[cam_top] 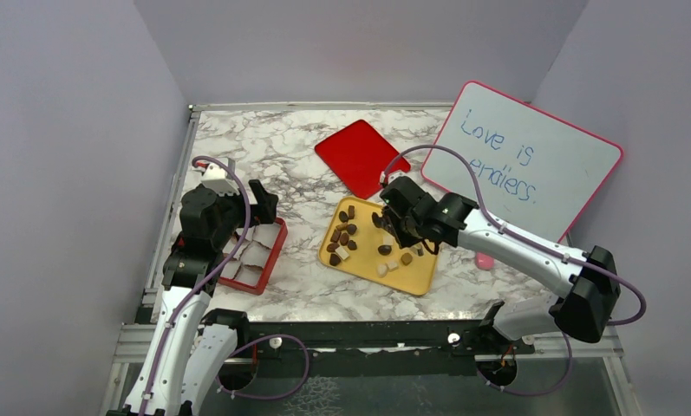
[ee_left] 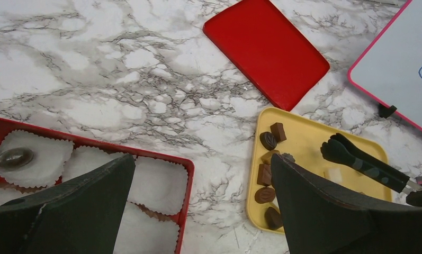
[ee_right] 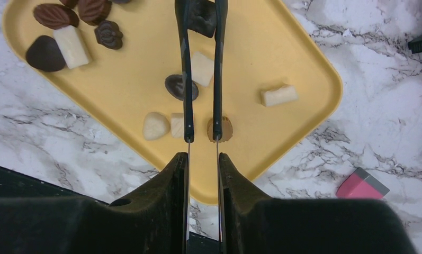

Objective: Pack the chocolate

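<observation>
Pick step: R pincer point(ee_right: 203, 159) clamped on tongs point(ee_right: 186, 79) nipping dark choc point(ee_right: 202, 16) at tray's point(ee_right: 283, 42) 12; next needs a steady lift to box point(ee_left: 187, 174) at 9; L pincer point(ee_left: 200, 159) apart.

Bare grey-veined marble tabletop point(cam_top: 303, 260) forms an open lane between the red plastic compartment box point(cam_top: 277, 251) and the flat yellow plastic tray point(cam_top: 411, 277). A red plastic lid point(cam_top: 356, 156) lies flat beyond the tray. A leaning pink-framed whiteboard point(cam_top: 532, 160) and a pink eraser point(ee_right: 361, 184) bound the tray's right side.
</observation>
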Tool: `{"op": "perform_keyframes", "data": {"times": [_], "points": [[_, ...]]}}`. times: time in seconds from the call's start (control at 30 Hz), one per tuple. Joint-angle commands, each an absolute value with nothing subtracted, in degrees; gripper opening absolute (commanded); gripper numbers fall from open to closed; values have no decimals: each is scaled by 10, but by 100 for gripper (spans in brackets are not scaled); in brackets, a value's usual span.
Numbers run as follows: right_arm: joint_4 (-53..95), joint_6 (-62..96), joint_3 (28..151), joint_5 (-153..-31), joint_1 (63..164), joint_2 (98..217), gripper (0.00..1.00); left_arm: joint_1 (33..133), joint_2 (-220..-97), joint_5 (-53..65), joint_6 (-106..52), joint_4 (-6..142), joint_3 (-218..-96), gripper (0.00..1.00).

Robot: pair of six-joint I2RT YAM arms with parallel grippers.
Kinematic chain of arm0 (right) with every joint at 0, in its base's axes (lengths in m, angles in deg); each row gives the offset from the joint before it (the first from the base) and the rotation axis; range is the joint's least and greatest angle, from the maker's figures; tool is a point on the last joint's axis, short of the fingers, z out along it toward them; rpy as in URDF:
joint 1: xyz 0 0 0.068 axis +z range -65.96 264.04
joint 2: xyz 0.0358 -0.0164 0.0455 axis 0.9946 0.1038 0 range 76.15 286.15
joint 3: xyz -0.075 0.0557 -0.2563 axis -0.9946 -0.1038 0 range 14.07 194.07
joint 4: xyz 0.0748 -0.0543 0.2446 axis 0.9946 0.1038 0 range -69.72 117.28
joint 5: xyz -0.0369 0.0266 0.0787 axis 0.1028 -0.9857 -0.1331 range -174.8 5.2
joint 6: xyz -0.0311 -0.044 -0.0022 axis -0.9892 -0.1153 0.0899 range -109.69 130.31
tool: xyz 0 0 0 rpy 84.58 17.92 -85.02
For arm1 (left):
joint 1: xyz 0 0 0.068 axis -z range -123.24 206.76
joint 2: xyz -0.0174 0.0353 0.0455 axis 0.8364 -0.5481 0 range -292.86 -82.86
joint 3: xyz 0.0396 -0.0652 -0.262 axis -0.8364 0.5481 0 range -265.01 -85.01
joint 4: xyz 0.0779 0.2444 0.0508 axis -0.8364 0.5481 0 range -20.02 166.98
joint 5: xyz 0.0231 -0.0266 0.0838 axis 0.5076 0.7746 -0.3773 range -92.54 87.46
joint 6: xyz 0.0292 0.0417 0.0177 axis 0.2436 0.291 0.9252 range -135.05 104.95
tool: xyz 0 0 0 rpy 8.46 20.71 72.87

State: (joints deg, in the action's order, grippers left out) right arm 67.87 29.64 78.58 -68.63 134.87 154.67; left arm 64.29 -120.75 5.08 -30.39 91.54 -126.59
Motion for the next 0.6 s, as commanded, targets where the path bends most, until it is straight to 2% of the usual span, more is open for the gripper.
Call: {"op": "perform_keyframes", "data": {"times": [0.0, 0.57], "points": [[651, 280, 824, -709, 1348, 1522, 27, 645, -1202, 28, -305, 913, -1266, 99], [530, 279, 901, -838, 1361, 1538, 25, 644, -1193, 7, -348, 967, -1400, 99]]}}
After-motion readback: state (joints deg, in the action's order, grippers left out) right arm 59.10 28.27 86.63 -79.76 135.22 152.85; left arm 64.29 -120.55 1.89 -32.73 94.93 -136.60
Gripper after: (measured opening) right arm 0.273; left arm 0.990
